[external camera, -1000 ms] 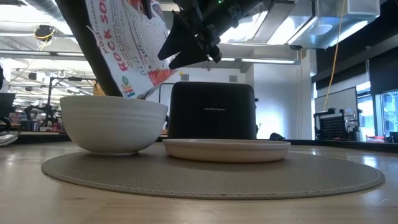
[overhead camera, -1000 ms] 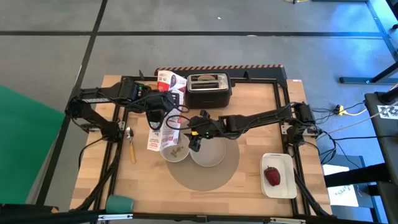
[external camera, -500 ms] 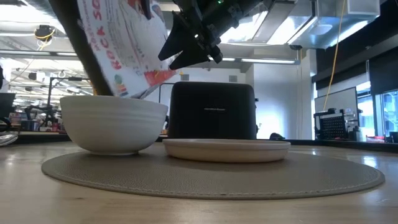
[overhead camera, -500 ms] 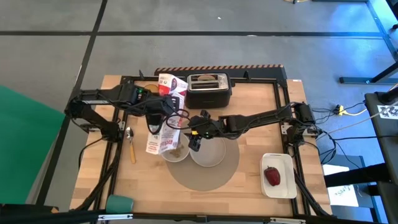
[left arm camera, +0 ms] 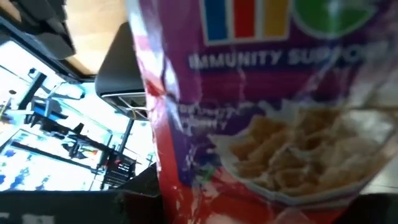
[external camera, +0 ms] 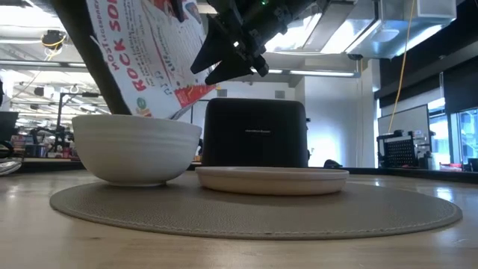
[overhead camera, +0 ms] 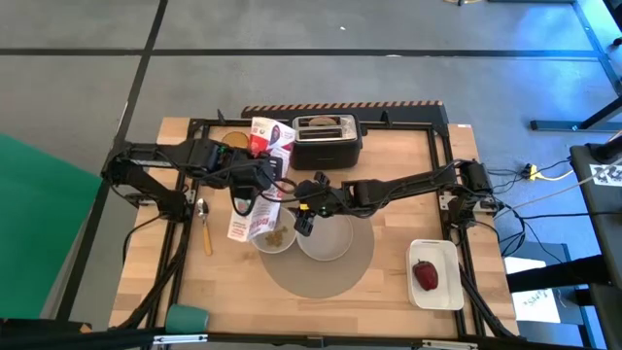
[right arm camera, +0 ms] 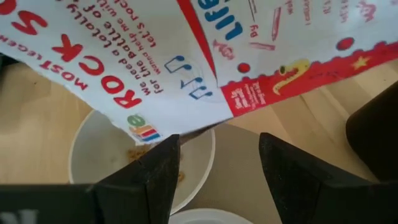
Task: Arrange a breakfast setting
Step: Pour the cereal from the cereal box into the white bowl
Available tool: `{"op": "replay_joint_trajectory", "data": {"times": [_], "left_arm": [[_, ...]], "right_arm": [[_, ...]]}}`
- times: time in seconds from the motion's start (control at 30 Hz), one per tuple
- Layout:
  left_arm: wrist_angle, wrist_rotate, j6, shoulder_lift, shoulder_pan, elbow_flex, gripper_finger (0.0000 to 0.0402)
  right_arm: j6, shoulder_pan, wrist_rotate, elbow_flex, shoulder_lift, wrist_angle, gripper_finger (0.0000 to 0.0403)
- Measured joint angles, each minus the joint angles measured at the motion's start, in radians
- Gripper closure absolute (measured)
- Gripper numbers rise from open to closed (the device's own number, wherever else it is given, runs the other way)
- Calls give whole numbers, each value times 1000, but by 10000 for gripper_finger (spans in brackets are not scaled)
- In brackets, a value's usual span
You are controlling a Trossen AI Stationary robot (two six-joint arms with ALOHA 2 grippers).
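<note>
While the red-and-white cereal bag [overhead camera: 255, 194] tipped mouth-down over the white bowl [overhead camera: 273, 234] on the round grey mat [overhead camera: 321, 275], we saw our left claw [overhead camera: 243, 199] gripping it, our right claw [overhead camera: 303, 226] open beside it.

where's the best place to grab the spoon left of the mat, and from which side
Judging from the high view, grip the spoon at the middle of its wooden handle, coming straight down from above. It lies flat on the table, metal bowl end toward the far side and handle toward the near edge, so the fingers should straddle the handle's narrow width. The left gripper is nearer.
</note>
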Motion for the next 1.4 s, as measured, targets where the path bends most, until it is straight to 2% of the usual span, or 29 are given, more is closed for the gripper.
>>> {"op": "replay_joint_trajectory", "data": {"times": [0.2,0.6,0.87,1.4], "left_arm": [[0,-29,7,0,34,0,243],[31,-44,5,0,-9,0,243],[22,-56,-3,0,2,1,243],[17,-24,-26,0,-12,2,243]], "right_arm": [[0,0,0,0,0,-1,194],[0,0,0,0,0,-7,194],[0,0,7,0,0,-11,194],[6,0,7,0,0,-18,194]]}}
